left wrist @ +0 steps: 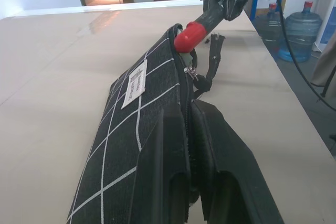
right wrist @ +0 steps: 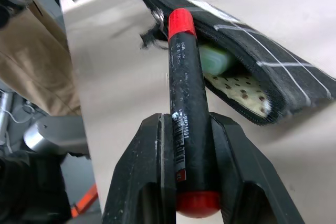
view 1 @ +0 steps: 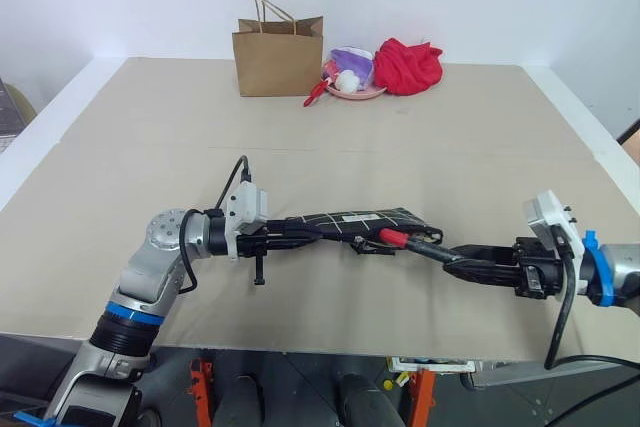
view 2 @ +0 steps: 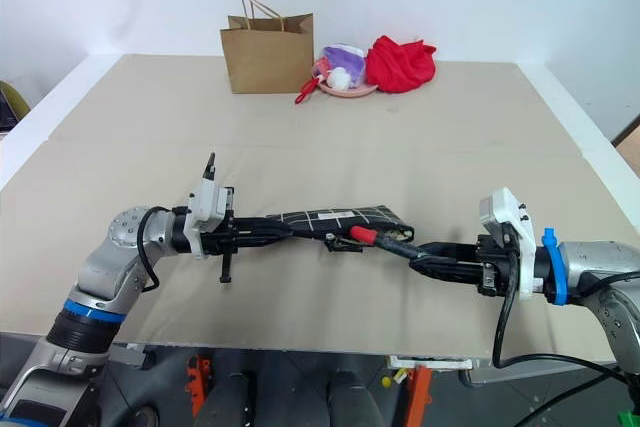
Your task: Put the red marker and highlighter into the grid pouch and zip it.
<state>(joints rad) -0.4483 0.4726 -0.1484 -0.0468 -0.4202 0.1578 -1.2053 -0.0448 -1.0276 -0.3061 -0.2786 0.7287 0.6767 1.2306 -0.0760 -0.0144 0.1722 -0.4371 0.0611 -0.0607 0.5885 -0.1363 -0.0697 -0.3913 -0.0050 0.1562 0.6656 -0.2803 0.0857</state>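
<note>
The grid pouch (view 1: 350, 219), black with white lines and a small white label, hangs level above the table. My left gripper (view 1: 300, 232) is shut on its zipper edge at one end, seen close up in the left wrist view with the pouch (left wrist: 126, 124) stretching away. My right gripper (right wrist: 189, 129) is shut on the red marker (right wrist: 186, 93), a black barrel with red ends. The marker's red cap (view 1: 392, 238) sits at the pouch's open mouth, beside the zipper pull (left wrist: 202, 80). The light-green highlighter (right wrist: 216, 60) lies inside the open pouch against the dotted lining.
At the back of the beige table (view 1: 150, 167) stand a brown paper bag (view 1: 278, 55), a pink plate (view 1: 365, 93) with small items and a red cloth bundle (view 1: 408, 65). The table's front edge runs just below both arms.
</note>
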